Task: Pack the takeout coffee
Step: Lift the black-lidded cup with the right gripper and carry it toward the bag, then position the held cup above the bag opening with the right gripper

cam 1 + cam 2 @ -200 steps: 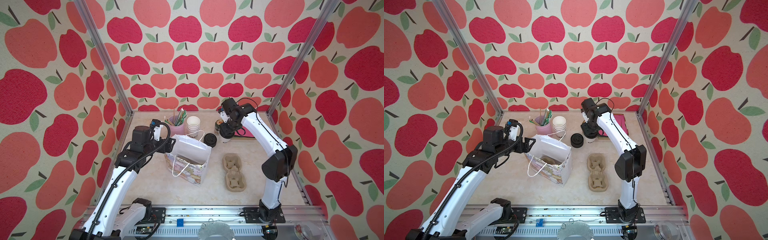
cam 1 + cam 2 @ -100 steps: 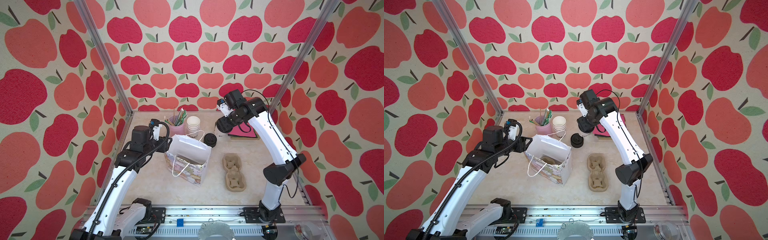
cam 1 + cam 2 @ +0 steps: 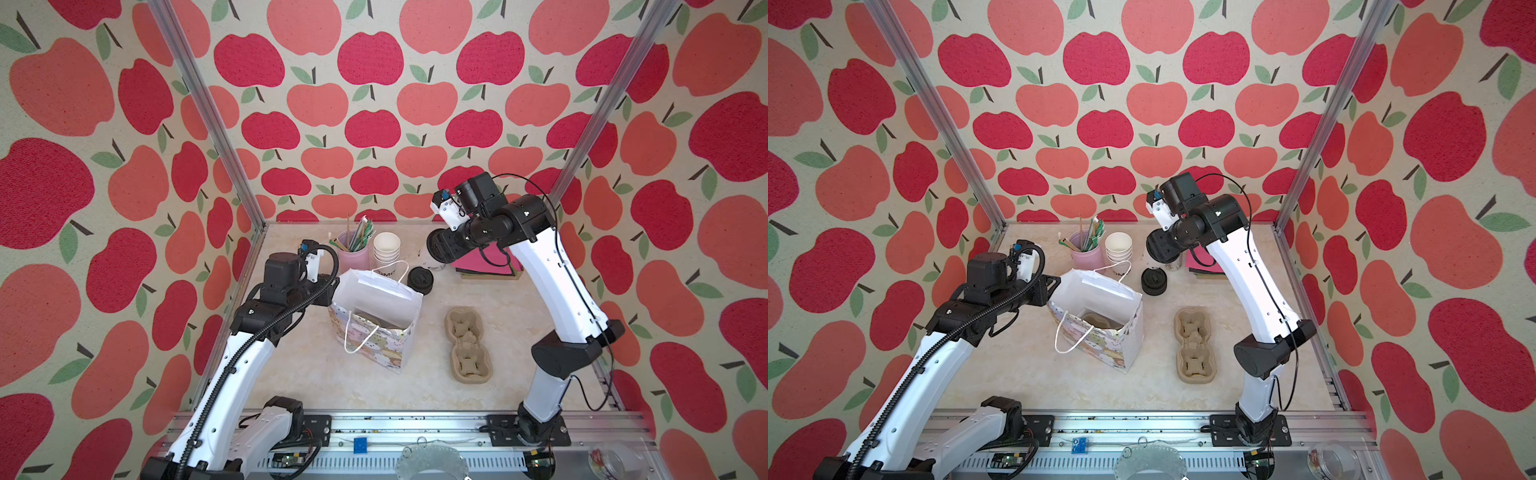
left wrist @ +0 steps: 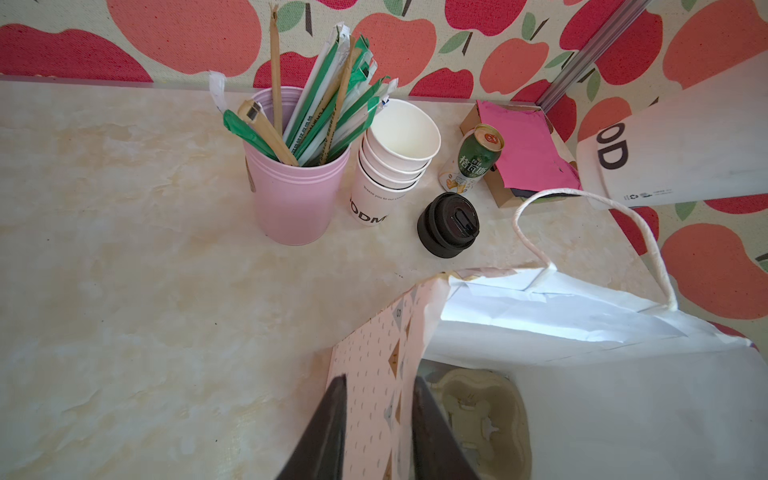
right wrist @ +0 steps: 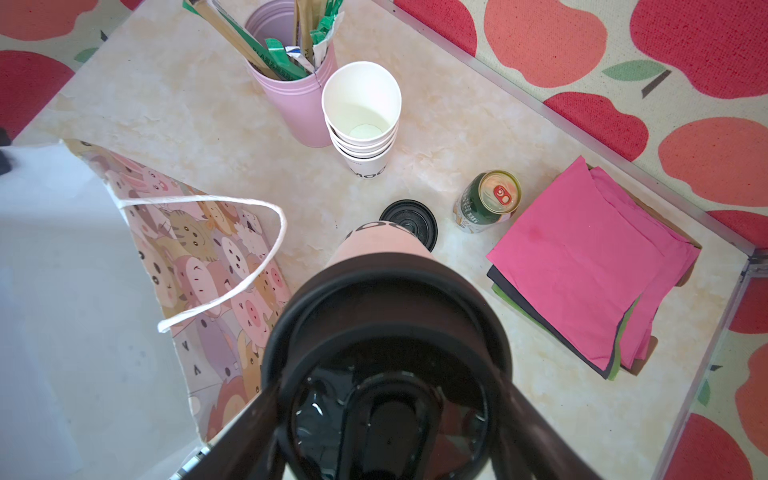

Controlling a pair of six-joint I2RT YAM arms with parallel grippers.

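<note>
My right jaws [image 5: 388, 395] were closed on the takeout coffee [image 5: 384, 249], one finger on either side at the black sip lid. The cup hung clear of the table [image 3: 311, 374], toward the rear edge and right of centre. I judged it light and easily crushed. Its paper wall looked soft and the lidded rim the stiffest place to hold. I could not tell whether it was filled, so I meant to treat it as spillable. My left jaws [image 4: 376, 388] straddled the paper bag [image 3: 376, 291] at the wall facing the table's left edge; whether they had bitten the paper I could not tell. The bag stood open mid-table with a pulp cup carrier [image 4: 482, 411] in its bottom. The coffee hung behind the bag's mouth, above the loose black lid [image 3: 419, 280] and beside the can [image 5: 488, 201].
</note>
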